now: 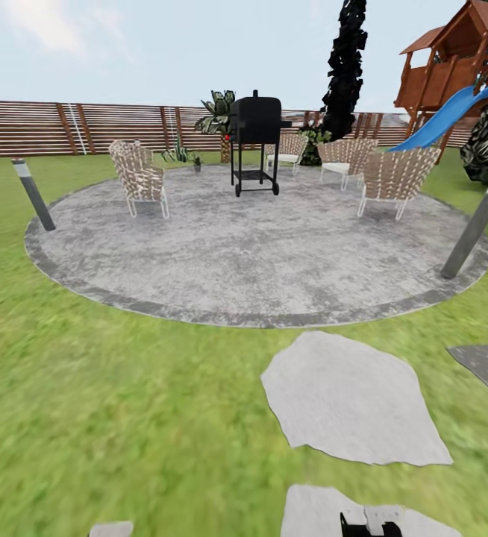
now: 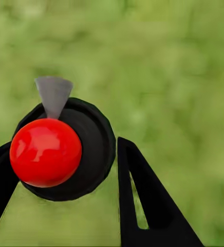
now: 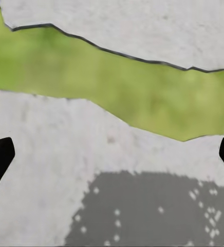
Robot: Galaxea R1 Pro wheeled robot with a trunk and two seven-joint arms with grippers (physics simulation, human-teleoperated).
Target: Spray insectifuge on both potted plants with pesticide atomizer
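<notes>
The pesticide atomizer (image 2: 45, 152), a black round body with a shiny red ball top and a grey cone nozzle, sits between my left gripper's (image 2: 63, 146) black fingers (image 2: 143, 195), which are shut on it over blurred green lawn. My right gripper (image 3: 114, 152) is open, its fingertips wide apart above pale stone slabs (image 3: 50, 154). In the head view the garden lies ahead. A small potted plant (image 1: 197, 161) stands far off at the back of the round paving (image 1: 259, 253), beside a spiky striped plant (image 1: 177, 153).
On the paving stand a black grill (image 1: 256, 142) and several wicker chairs (image 1: 139, 179). Grey bollards (image 1: 33, 194) (image 1: 477, 224) flank it. A slatted wooden fence (image 1: 87, 127) closes the back, and a playset with a blue slide (image 1: 445, 115) is at the right. Stepping slabs (image 1: 348, 403) lie close in the grass.
</notes>
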